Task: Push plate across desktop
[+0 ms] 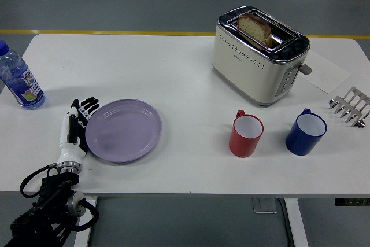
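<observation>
Purple plate (124,129) flat on white table (173,73), left of centre, toward near edge. Left hand (75,128) pressed edge-on against plate's left rim, fingers straight and slightly apart, gripping nothing (flat open palm). Water bottle (17,80) upright at far left, apart from hand. Red mug (246,134) and blue mug (306,132) to right of plate, well apart from it. Toaster (258,54) behind mugs, bread slice (255,28) in slot. Metal rack (350,106) at right edge.
</observation>
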